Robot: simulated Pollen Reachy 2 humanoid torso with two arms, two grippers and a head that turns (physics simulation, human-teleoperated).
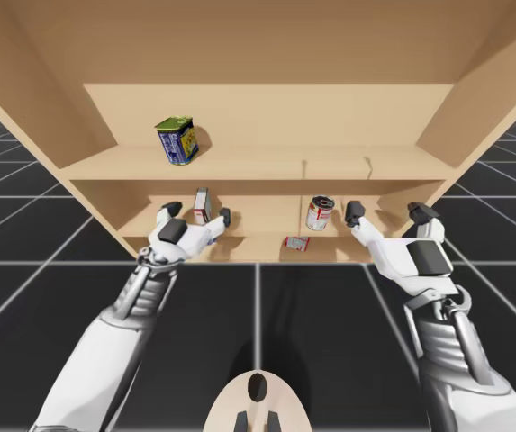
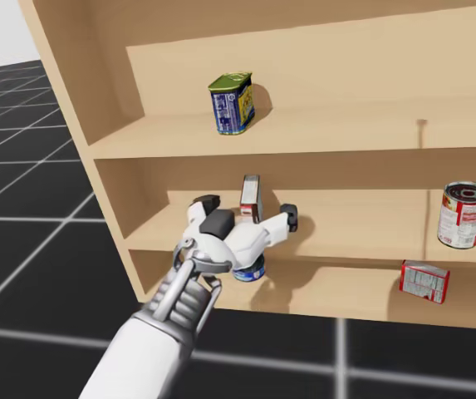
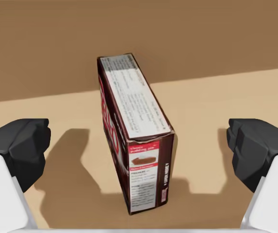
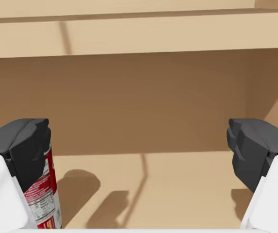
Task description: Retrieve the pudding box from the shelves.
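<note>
The pudding box point(image 3: 136, 155) is dark brown and stands upright on its narrow side on the middle shelf point(image 2: 362, 241). It also appears in the high view point(image 1: 202, 203) and the head view point(image 2: 251, 196). My left gripper point(image 3: 139, 150) is open at the shelf front, with the box midway between its black fingers point(image 3: 17, 145); neither finger touches it. That gripper point(image 1: 197, 214) point(image 2: 247, 212) straddles the box from the front. My right gripper point(image 1: 387, 214) point(image 4: 139, 150) is open and holds nothing, facing the right end of the same shelf.
A red and white can point(image 1: 320, 214) point(image 2: 463, 215) point(image 4: 44, 194) stands just beside one right finger. A blue and green tin point(image 1: 177, 140) point(image 2: 232, 103) stands upright on the upper shelf. A small red box point(image 1: 295, 243) point(image 2: 424, 281) lies on the lower shelf, and a blue object point(image 2: 248, 273) sits under my left hand.
</note>
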